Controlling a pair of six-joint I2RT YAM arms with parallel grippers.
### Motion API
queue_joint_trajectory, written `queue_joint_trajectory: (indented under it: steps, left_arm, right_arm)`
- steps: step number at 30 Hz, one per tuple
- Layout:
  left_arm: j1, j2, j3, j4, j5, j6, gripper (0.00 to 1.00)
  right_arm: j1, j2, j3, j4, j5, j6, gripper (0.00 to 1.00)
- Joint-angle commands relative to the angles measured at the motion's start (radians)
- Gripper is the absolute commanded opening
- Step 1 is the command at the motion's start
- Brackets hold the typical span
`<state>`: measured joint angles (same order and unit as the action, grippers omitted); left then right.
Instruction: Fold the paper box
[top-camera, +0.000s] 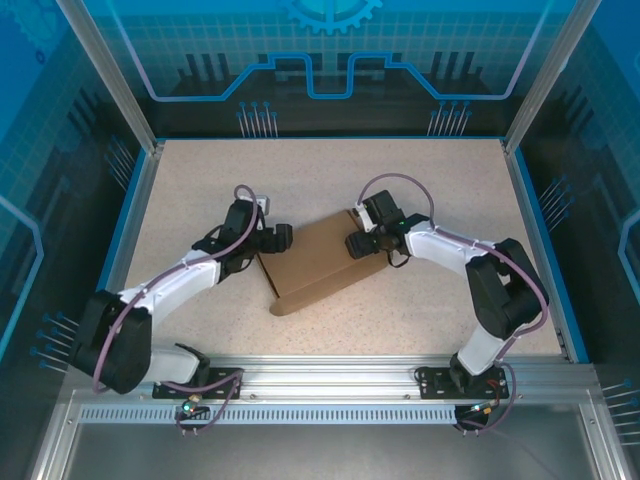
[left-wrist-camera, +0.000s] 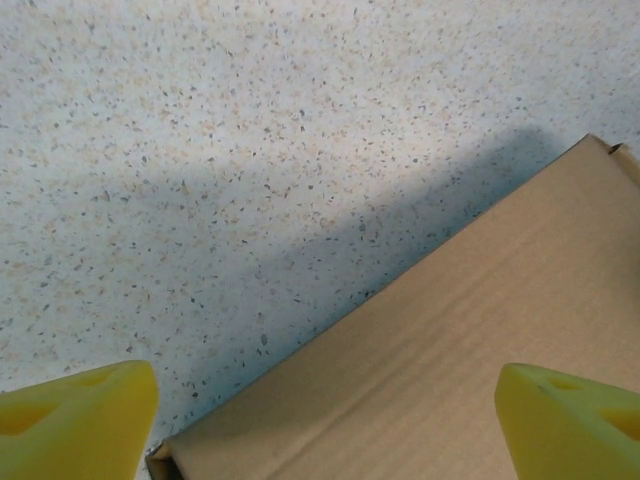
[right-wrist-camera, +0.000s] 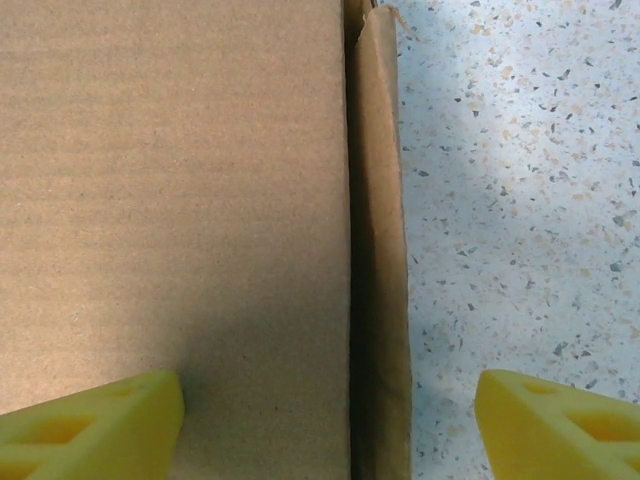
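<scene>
Item 1, left gripper (top-camera: 277, 238): fingers (left-wrist-camera: 75, 425) spread wide and empty, poised over the left edge of the paper box (top-camera: 320, 262).
Item 2, paper box: lies flat mid-table (top-camera: 200, 180) between the grippers, lid down (it looks closed to you). Its long axis runs from near left to far right.
Item 3, right gripper (top-camera: 360, 243): fingers (right-wrist-camera: 90, 425) wide apart and empty, straddling the right side-wall seam.
Note: the right arm is nearer, but I judge your next press comes inward from either end.

One paper box (top-camera: 318, 262), two end effectors (top-camera: 281, 240) (top-camera: 358, 245)
</scene>
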<state>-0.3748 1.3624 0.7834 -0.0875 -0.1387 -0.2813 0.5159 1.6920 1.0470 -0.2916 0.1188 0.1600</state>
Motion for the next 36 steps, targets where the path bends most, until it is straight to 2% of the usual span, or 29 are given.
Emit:
queue_joint_trajectory:
  steps: [1, 9, 16, 20, 25, 31, 36]
  left_arm:
    - [0.026, 0.074, 0.059, -0.012, 0.075, 0.017, 0.89]
    - [0.046, 0.186, 0.140, -0.031, 0.094, 0.040, 0.89]
    - [0.053, 0.186, 0.160, -0.021, 0.085, 0.039, 0.89]
    - [0.060, 0.160, 0.131, 0.023, 0.098, 0.014, 0.89]
    - [0.063, 0.155, 0.126, 0.034, 0.179, -0.013, 0.90]
    - [0.063, 0.183, 0.127, -0.001, 0.256, 0.003, 0.89]
    - [0.069, 0.214, 0.146, -0.062, 0.214, 0.077, 0.89]
  right_arm:
    - [-0.014, 0.054, 0.021, -0.044, 0.000, -0.004, 0.78]
    - [-0.086, 0.154, 0.164, -0.069, -0.089, -0.031, 0.76]
    - [-0.087, 0.064, 0.191, -0.107, -0.080, -0.042, 0.77]
    - [-0.076, -0.026, 0.156, -0.155, -0.080, -0.037, 0.77]
    - [-0.065, -0.130, 0.094, -0.206, -0.127, -0.010, 0.78]
    - [-0.067, -0.212, -0.026, -0.228, -0.255, 0.080, 0.78]
    - [-0.063, -0.244, -0.154, -0.127, -0.414, 0.218, 0.78]
